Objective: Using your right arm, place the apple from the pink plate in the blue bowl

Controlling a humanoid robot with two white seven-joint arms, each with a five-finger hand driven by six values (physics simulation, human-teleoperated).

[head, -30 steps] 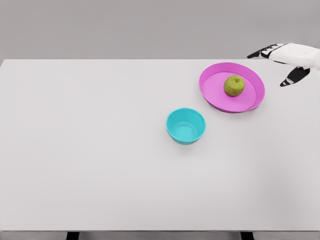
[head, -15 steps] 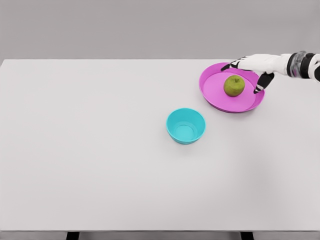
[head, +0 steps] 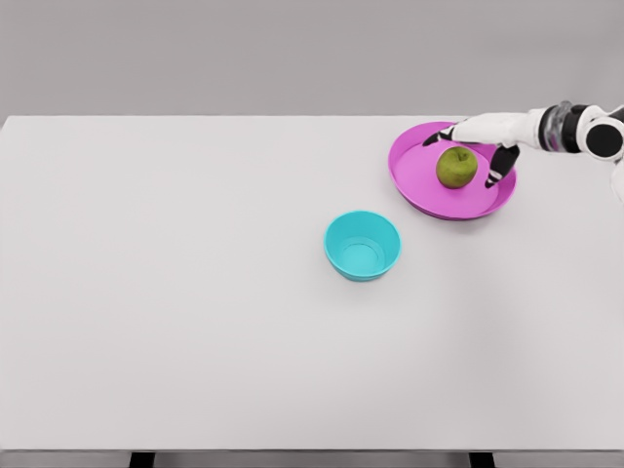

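A green apple (head: 455, 167) lies on the pink plate (head: 419, 174) at the table's far right. My right hand (head: 466, 147) reaches in from the right edge and hovers over the plate. Its fingers are spread around the apple's back and right side, with the thumb (head: 497, 170) hanging down just right of the fruit. I cannot tell whether any finger touches the apple. The blue bowl (head: 362, 246) stands empty, left of and nearer than the plate. The left arm is out of view.
The white table (head: 195, 292) stretches wide to the left and front of the bowl. Its front edge runs along the bottom of the picture.
My right hand has travelled left from beyond the plate's right rim to a spot over the plate, close around the apple. Apple, plate and bowl have stayed put.
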